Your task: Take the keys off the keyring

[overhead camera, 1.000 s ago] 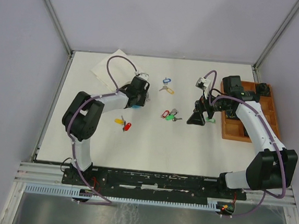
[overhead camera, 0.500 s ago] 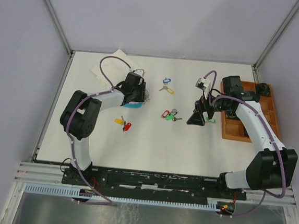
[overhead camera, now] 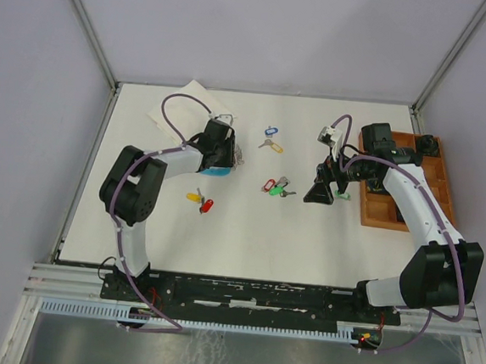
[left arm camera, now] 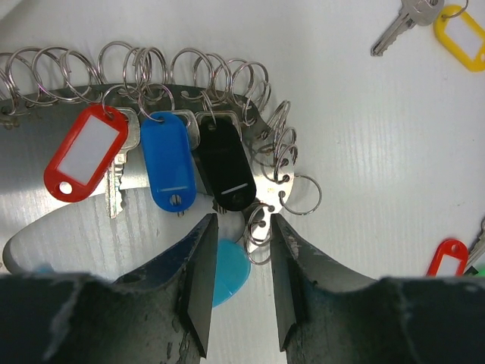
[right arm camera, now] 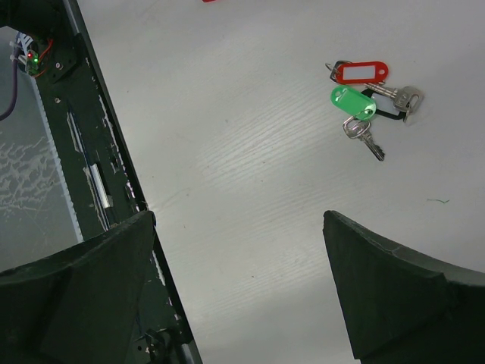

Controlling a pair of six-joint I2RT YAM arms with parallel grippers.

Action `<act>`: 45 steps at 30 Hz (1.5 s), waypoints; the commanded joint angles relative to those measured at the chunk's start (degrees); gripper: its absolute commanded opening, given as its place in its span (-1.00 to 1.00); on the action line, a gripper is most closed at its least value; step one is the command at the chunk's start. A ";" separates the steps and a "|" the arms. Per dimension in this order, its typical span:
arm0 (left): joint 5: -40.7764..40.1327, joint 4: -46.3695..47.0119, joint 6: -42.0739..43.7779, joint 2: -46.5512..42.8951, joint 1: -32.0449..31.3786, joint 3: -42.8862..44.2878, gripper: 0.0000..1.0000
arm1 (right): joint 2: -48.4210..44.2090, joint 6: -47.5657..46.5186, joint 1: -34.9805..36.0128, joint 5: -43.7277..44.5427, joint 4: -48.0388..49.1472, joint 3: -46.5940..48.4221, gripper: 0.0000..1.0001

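The large loop keyring [left arm camera: 178, 92], a silvery arc crowded with small split rings and ending in a light-blue piece, lies on the white surface [overhead camera: 136, 232] in its far half, left of centre. Three silver keys hang on it by a red oblong plastic tag [left arm camera: 83, 155], a blue one [left arm camera: 168, 159] and a black one [left arm camera: 225, 163]. Freed keys [overhead camera: 275, 186] lie loose nearby. The left gripper [left arm camera: 242, 250] sits over the loop, fingers slightly apart, straddling a split ring beside the black tag, holding nothing. This looks like lining up the next removal: close on that ring or tag and work it off. The right gripper [right arm camera: 242, 280] hovers right of centre, fingers spread wide and empty; it may need to steady the loop.
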 commanded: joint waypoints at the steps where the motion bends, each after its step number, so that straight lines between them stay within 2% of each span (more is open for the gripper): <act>1: 1.19 0.93 -3.01 1.11 -0.17 0.94 -0.24 | 0.07 -0.93 0.45 -1.96 0.21 2.71 1.00; 14: 2.84 1.48 -4.05 1.63 -0.65 0.54 -0.48 | -0.09 -1.00 0.45 -1.94 0.12 2.67 1.00; 16: 3.15 1.59 -4.10 1.62 -0.78 0.59 -0.57 | -0.18 -1.03 0.38 -1.99 0.17 2.69 1.00; 19: 3.63 1.89 -4.18 1.09 -0.79 0.30 -0.91 | -0.17 -0.97 0.40 -2.26 0.12 2.60 1.00; 20: 3.78 2.24 -4.24 0.60 -0.88 0.02 -0.94 | -0.14 -0.97 0.42 -2.31 0.12 2.55 1.00; 27: 8.34 5.28 -5.50 -6.15 -0.87 -1.05 -0.95 | 0.78 2.69 0.58 -6.05 4.17 0.22 1.00; 30: 12.29 8.15 -7.54 -9.94 -0.89 -2.27 -0.95 | 0.31 9.82 0.78 -7.53 13.96 -4.10 1.00; 37: 19.28 23.15 -18.14 -18.77 -1.57 -10.20 -0.94 | -3.14 35.01 3.21 -2.42 50.77 -18.91 0.99; 42: 19.60 31.15 -25.20 -22.13 -3.74 -12.71 -0.95 | -3.06 49.80 7.20 3.58 74.75 -26.67 1.00; 45: 17.82 34.86 -29.18 -23.39 -5.36 -13.33 -0.94 | -3.42 52.47 10.09 8.32 81.79 -28.73 1.00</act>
